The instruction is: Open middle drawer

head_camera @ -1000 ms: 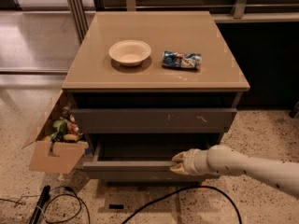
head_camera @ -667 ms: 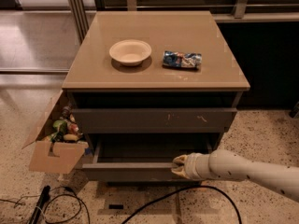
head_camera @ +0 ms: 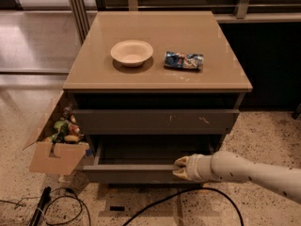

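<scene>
Speckled terrazzo floor (head_camera: 265, 131) runs on both sides of a low tan-topped cabinet (head_camera: 202, 36), with more bare floor at the left of the frame than at the right. On the top we note a pale bowl (head_camera: 131, 52) left of centre and a blue crumpled snack packet (head_camera: 184, 60) just to its right, the two apart and both well back from the front edge. Below the top sits a scratched drawer front (head_camera: 155, 121), flush and closed. Under it the middle drawer (head_camera: 131, 173) stands pulled out toward us, its grey inside showing and its plain front reaching out past the scratched front above it. At the right end of that front is the gripper (head_camera: 181, 168), its pale fingers (head_camera: 181, 161) parted around the front's top edge, one above and one below. The cream arm (head_camera: 254, 173) enters from the lower right. Beside the drawer's left corner, an open cardboard box (head_camera: 54, 157) of mixed items crowds that side. Black cables (head_camera: 70, 206) lie on the floor in front, at lower left and centre.
</scene>
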### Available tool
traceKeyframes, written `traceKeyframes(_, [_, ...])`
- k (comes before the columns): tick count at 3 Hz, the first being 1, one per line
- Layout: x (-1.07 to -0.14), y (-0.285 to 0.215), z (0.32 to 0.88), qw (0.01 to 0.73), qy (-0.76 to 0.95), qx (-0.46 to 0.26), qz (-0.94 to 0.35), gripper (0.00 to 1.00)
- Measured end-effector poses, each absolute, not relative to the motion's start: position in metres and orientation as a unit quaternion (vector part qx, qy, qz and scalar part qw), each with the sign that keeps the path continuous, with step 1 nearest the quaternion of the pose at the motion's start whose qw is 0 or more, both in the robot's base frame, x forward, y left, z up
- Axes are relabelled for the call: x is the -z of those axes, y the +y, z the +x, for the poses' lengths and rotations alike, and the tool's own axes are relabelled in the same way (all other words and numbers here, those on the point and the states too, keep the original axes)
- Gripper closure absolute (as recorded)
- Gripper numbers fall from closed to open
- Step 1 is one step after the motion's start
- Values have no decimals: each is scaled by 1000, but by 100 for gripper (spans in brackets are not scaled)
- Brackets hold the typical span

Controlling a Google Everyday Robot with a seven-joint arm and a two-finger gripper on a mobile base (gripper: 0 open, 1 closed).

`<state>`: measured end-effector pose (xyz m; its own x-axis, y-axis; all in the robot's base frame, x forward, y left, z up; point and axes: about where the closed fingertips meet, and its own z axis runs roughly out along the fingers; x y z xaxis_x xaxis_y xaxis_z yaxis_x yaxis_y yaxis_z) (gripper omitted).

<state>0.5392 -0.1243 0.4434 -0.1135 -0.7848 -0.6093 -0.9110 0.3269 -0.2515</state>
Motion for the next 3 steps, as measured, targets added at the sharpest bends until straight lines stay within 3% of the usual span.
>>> traceKeyframes(2, [-434, -120, 544, 337, 741, -100, -571, 9])
traceKeyframes(3, [-423, -113, 548, 333, 741, -108, -573, 0])
